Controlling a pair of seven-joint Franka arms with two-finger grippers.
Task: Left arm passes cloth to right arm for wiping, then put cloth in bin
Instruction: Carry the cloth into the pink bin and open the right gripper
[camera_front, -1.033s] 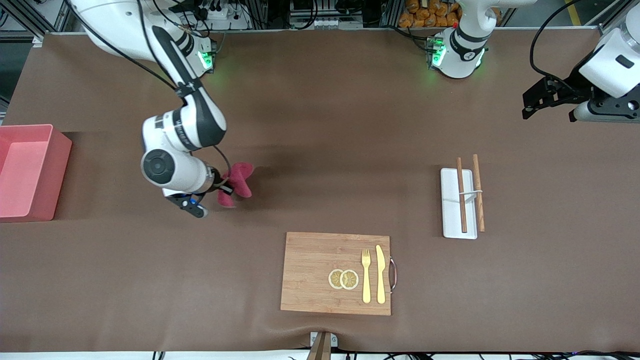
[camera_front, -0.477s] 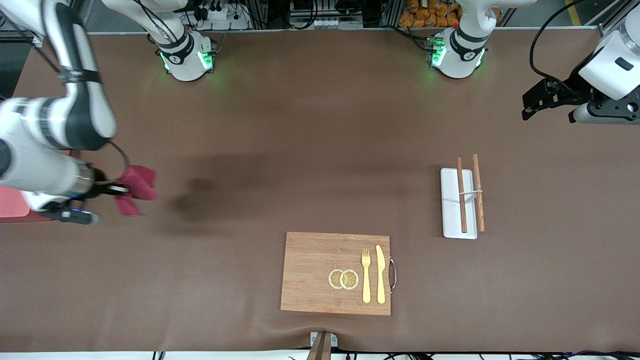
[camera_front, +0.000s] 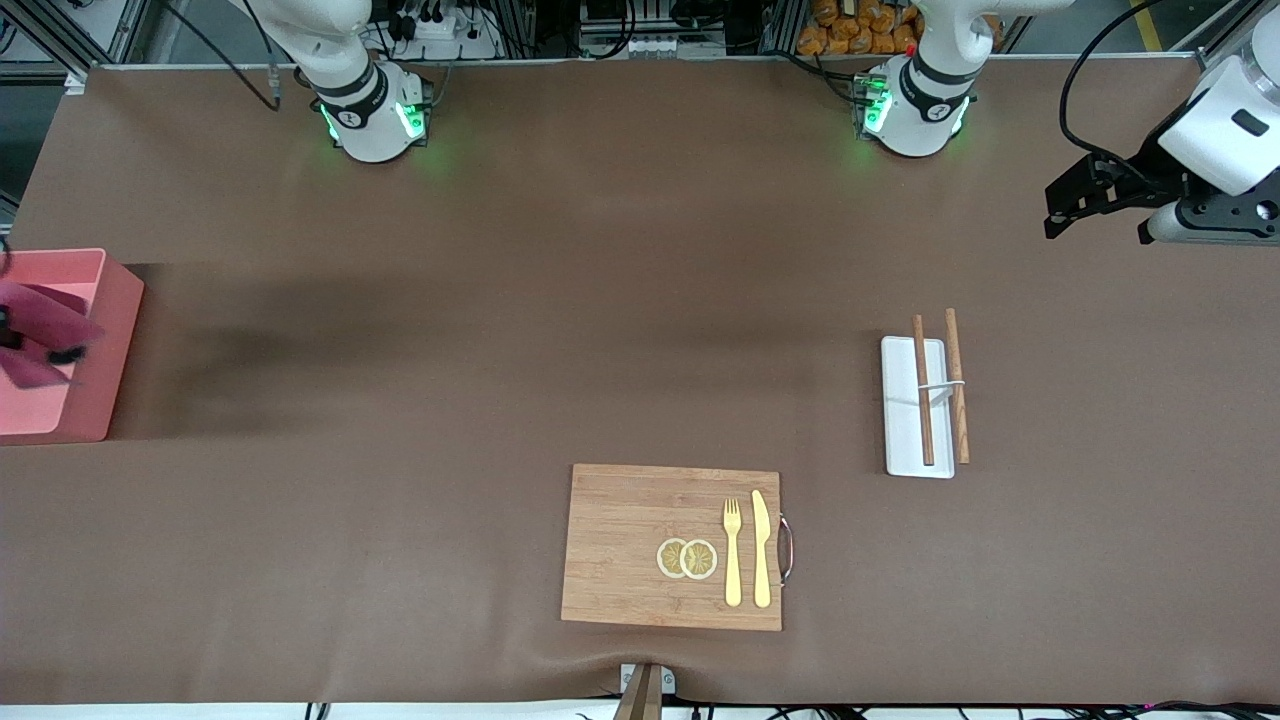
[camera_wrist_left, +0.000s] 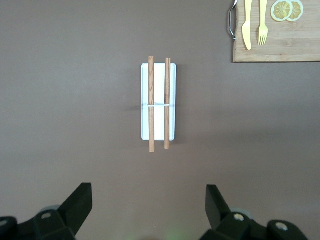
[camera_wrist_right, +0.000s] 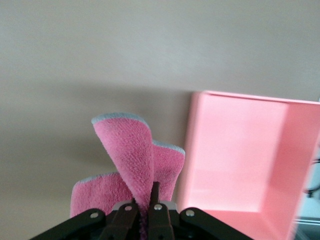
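Nearest the front camera, a rectangular bamboo cutting board (camera_front: 670, 546) carrying a yellow plastic fork (camera_front: 732, 552), a yellow knife (camera_front: 762, 548) and two dried lemon slices (camera_front: 687, 559). Farther back, toward the left arm's end of the counter (camera_front: 600, 300), a small flat white tray (camera_front: 915, 408) with two brown wooden sticks (camera_front: 922, 390) laid along it. All of these well apart from the drop point.

At the right arm's end, at the counter's edge, the pink rectangular plastic bin (camera_front: 60, 400), open at the top. Over its mouth, the crimson terry cloth (camera_front: 40, 325), pinched in the right gripper (camera_wrist_right: 145, 207) with fingers pressed together on a fold, two loose lobes standing up past the fingertips. From the right wrist view, the bin's (camera_wrist_right: 240, 160) hollow just beside the cloth (camera_wrist_right: 132, 155), so probably only a slight shift, then release straight down. Bin walls straight, no clutter near them, plenty of open brown counter between bin and board.

Left gripper (camera_wrist_left: 147, 207) spread wide and empty, waiting high over the white tray (camera_wrist_left: 158, 100) end, the left arm (camera_front: 1215, 130) far from the bin; right arm plainly the nearer one
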